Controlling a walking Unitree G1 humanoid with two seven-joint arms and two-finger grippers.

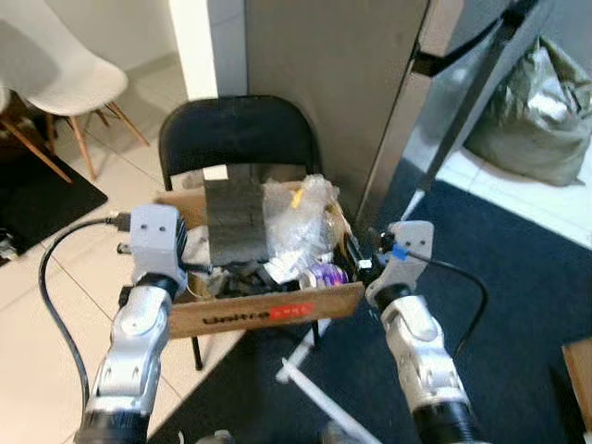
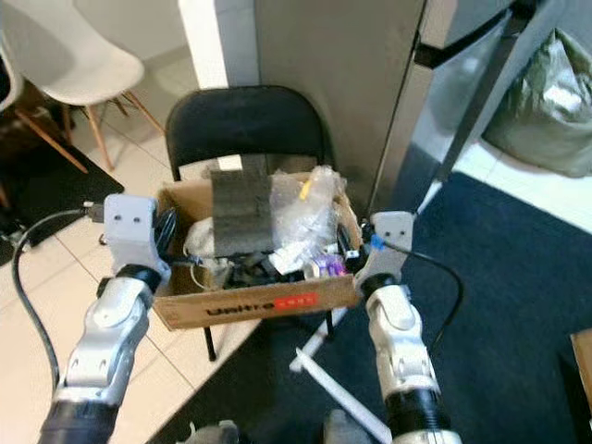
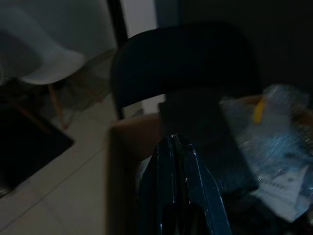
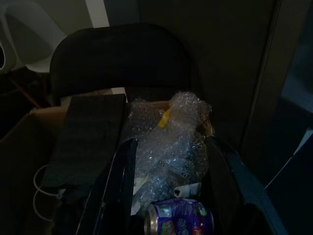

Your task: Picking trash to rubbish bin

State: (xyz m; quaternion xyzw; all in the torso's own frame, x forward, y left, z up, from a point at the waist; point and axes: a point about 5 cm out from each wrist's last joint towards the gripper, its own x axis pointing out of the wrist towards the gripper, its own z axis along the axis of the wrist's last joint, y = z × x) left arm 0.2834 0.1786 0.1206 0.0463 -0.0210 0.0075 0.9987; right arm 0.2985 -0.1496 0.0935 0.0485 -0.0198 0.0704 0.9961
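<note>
A cardboard box (image 1: pixel 268 314) of rubbish stands on the seat of a black folding chair (image 1: pixel 236 129). In it lie a grey foam slab (image 1: pixel 233 222), a bundle of bubble wrap (image 1: pixel 298 222) and a purple drinks can (image 4: pixel 178 217). My left gripper (image 3: pixel 175 139) hovers at the box's left wall, its fingers pressed shut with nothing between them. At the box's right end my right gripper (image 4: pixel 171 141) is open just above the rubbish. The bubble wrap and the can show between its fingers, and I cannot tell whether they touch it.
A white chair (image 1: pixel 65 74) and a black mat (image 1: pixel 37 199) are on the tiled floor to the left. Dark blue carpet (image 1: pixel 518 277) lies to the right, with a grey sack (image 1: pixel 546 120) at the back. A slanted pole (image 1: pixel 462 120) and a strip of white floor tape are near the chair.
</note>
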